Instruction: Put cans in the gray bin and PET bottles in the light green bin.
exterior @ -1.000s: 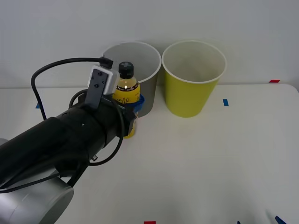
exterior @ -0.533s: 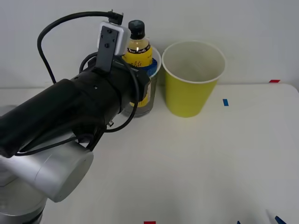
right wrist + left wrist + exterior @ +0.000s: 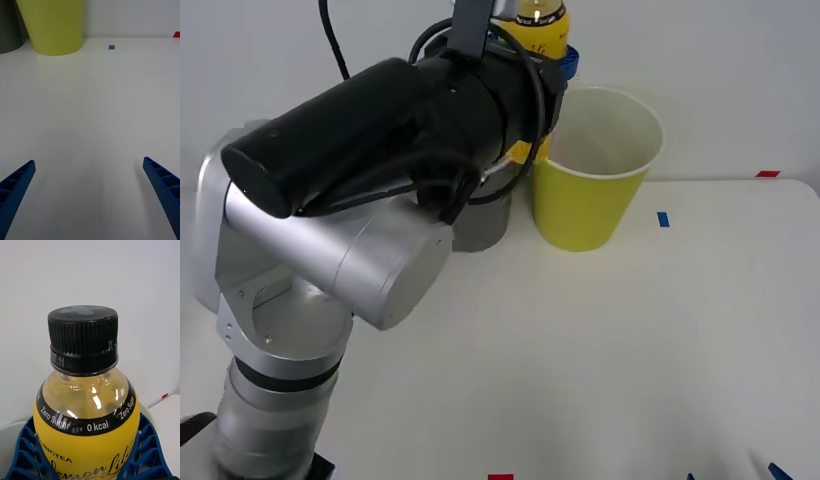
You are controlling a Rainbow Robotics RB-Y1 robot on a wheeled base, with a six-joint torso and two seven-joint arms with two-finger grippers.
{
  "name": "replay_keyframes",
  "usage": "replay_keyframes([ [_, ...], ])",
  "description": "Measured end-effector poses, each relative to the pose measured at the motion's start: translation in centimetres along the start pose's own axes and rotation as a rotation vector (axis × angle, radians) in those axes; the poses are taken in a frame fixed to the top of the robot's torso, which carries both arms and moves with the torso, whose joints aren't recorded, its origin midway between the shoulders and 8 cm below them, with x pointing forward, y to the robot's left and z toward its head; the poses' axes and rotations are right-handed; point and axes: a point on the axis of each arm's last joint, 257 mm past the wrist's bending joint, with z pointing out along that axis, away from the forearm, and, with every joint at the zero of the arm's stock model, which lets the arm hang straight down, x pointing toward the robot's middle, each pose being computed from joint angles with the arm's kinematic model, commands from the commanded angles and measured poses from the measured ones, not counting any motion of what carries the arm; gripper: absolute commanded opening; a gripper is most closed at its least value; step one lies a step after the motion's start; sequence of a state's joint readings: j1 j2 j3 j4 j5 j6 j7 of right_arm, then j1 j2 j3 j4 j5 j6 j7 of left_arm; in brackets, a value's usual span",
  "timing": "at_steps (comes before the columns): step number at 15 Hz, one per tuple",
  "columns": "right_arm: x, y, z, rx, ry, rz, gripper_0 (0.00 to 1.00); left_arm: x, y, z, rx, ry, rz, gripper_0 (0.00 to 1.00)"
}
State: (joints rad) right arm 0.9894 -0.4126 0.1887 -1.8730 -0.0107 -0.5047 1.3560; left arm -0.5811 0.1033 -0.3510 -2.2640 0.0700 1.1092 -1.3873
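High above the bench (image 3: pixel 630 330), I have the left gripper (image 3: pixel 548 50) clamped around the yellow bottle (image 3: pixel 542 25), held upright beside the light green bin (image 3: pixel 592 190)'s rim. The gray bin (image 3: pixel 480 222) stands just beside that bin, behind my arm. My right gripper (image 3: pixel 89 195) hangs open over bare bench.

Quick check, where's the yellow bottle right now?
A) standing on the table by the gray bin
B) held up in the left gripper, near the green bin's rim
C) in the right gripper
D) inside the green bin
B: the left gripper is shut on the bottle, raised above the table at the near-left edge of the green bin; the right gripper is open and holds nothing.
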Motion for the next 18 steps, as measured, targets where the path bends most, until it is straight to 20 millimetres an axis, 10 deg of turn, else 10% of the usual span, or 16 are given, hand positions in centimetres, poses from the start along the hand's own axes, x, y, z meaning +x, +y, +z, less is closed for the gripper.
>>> replay_keyframes([
  [10, 0.0, 0.0, 0.0, 0.0, 0.0, 0.0, 1.0, -1.8, -4.5, 11.5, 0.092, 0.006, -0.033, 0.03],
  [18, 0.0, 0.0, 0.0, 0.0, 0.0, 0.0, 1.0, 0.8, -4.1, 14.2, 0.094, 0.02, -0.04, 0.03],
])
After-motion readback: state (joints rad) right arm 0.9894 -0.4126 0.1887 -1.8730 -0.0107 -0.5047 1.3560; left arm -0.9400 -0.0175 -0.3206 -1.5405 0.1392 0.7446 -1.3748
